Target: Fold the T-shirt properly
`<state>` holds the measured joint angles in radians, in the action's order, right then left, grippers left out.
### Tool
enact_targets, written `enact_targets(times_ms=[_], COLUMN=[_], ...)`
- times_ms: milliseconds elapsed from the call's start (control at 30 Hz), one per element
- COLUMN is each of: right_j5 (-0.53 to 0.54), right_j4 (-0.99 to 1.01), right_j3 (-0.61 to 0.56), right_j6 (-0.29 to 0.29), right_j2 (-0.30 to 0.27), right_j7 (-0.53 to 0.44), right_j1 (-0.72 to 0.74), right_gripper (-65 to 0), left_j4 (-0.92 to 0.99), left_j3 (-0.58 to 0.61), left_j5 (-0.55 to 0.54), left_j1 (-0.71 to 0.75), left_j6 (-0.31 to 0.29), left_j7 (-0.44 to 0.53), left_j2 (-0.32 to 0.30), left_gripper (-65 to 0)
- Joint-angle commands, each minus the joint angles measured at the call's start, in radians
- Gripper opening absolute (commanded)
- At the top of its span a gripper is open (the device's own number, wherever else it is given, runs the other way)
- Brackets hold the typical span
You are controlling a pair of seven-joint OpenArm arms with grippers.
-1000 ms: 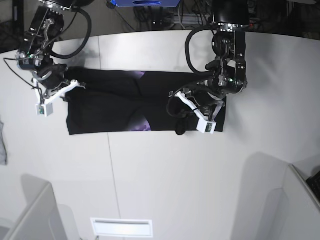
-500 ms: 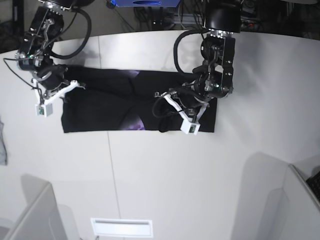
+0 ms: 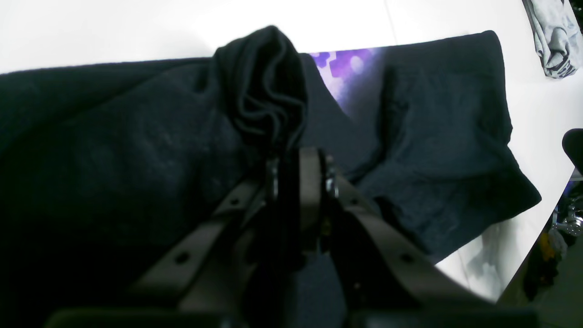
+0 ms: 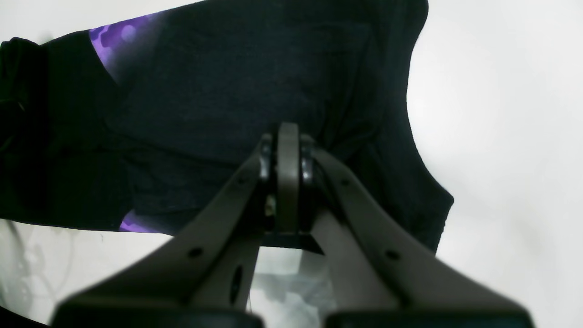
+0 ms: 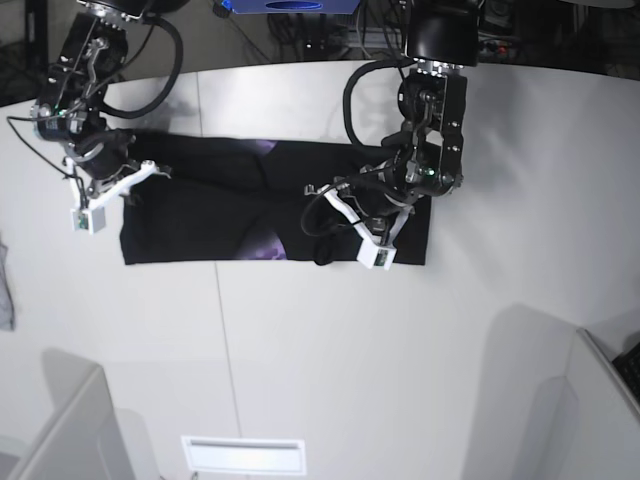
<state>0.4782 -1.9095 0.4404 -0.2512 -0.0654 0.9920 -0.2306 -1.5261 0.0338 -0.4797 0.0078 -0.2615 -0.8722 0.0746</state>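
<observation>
The black T-shirt (image 5: pixel 220 205) lies as a long folded strip across the white table (image 5: pixel 330 360), with bits of purple print (image 5: pixel 265 243) showing. My left gripper (image 5: pixel 325 225) is on the base view's right. It is shut on a bunched fold of the shirt (image 3: pixel 259 82) and holds it up over the shirt's right half; the jaws (image 3: pixel 291 159) are closed. My right gripper (image 5: pixel 148 172), on the base view's left, is shut on the shirt's far-left end (image 4: pixel 255 91), well above the table; its tips (image 4: pixel 287 150) are pressed together in the cloth.
A small grey cloth (image 3: pixel 553 41) lies beyond the shirt's end and also shows at the base view's left edge (image 5: pixel 5 290). Grey partitions stand at the front left (image 5: pixel 70 430) and front right (image 5: pixel 590 410). The table's far edge curves behind both arms.
My left gripper has moved leftward with the bunched fold, and the shirt's right edge has followed it. The whole shirt has slid slightly left. The right gripper has hardly moved.
</observation>
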Motion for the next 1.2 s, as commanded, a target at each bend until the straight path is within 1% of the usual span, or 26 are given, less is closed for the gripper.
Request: enact_targets(times_ms=[0, 67, 233, 333, 433, 467, 600, 667, 833, 900, 933, 967, 1000, 1067, 1100, 1167], right_j5=[0.012, 0.012, 0.012, 0.012, 0.012, 0.012, 0.012, 0.012, 0.012, 0.012, 0.012, 0.012, 0.012, 0.012, 0.012, 0.012], right_j4=[-0.014, -0.014, -0.014, -0.014, -0.014, -0.014, -0.014, -0.014, -0.012, -0.012, -0.009, -0.003, 0.006, 0.043, 0.078, 0.153], right_j3=[0.002, 0.002, 0.002, 0.002, 0.002, 0.002, 0.004, 0.005, 0.008, 0.024, 0.039, 0.048, 0.056, 0.076, 0.085, 0.110], right_j6=[-0.004, -0.004, -0.004, -0.004, -0.004, -0.004, -0.004, -0.004, -0.004, -0.004, -0.004, -0.004, -0.004, -0.004, -0.004, -0.004], right_j2=[-0.011, -0.011, -0.011, -0.011, -0.011, -0.011, -0.011, -0.012, -0.017, -0.017, -0.015, -0.014, -0.014, -0.015, -0.017, -0.018], right_j7=[-0.018, -0.018, -0.018, -0.018, -0.018, -0.018, -0.018, -0.018, -0.026, -0.017, -0.015, -0.012, -0.002, 0.035, 0.058, 0.097], right_j1=[0.010, 0.010, 0.010, 0.010, 0.010, 0.010, 0.009, 0.010, 0.017, 0.037, 0.044, 0.055, 0.069, 0.104, 0.133, 0.182], right_gripper=[-65.0, -65.0, -65.0, -65.0, -65.0, -65.0, -65.0, -65.0, -65.0, -65.0, -65.0, -65.0, -65.0, -65.0, -58.1, -42.8], left_j4=[-0.015, -0.015, -0.015, -0.015, -0.015, -0.015, -0.014, -0.020, -0.081, -0.133, -0.170, -0.199, -0.230, -0.278, -0.288, -0.294], left_j3=[0.002, 0.002, 0.007, 0.068, 0.128, 0.145, 0.213, 0.225, 0.206, 0.156, 0.116, 0.079, 0.035, -0.061, -0.116, -0.211], left_j5=[-0.021, -0.023, -0.024, -0.024, -0.024, -0.024, -0.024, -0.024, -0.024, -0.024, -0.024, -0.024, -0.024, -0.024, -0.024, -0.024], left_j1=[-0.016, -0.015, -0.015, -0.015, -0.018, -0.024, -0.035, -0.035, -0.027, -0.006, 0.014, 0.030, 0.044, 0.080, 0.091, 0.110], left_j6=[-0.009, -0.009, -0.009, -0.009, -0.009, -0.009, -0.009, -0.009, -0.009, -0.009, -0.009, -0.009, -0.009, -0.009, -0.009, -0.009], left_j7=[0.015, 0.015, 0.015, 0.018, 0.021, 0.021, 0.021, 0.021, 0.021, 0.021, 0.021, 0.021, 0.020, 0.018, 0.018, 0.018], left_j2=[0.004, 0.004, 0.009, 0.009, 0.011, 0.012, 0.029, 0.032, 0.024, -0.008, -0.022, -0.029, -0.042, -0.074, -0.089, -0.118], left_gripper=[-65.0, -65.0, -41.6, -31.4, -26.8, -26.2, -26.3, -26.3, -26.8, -27.5, -29.9, -34.2, -40.3, -57.1, -65.0, -65.0])
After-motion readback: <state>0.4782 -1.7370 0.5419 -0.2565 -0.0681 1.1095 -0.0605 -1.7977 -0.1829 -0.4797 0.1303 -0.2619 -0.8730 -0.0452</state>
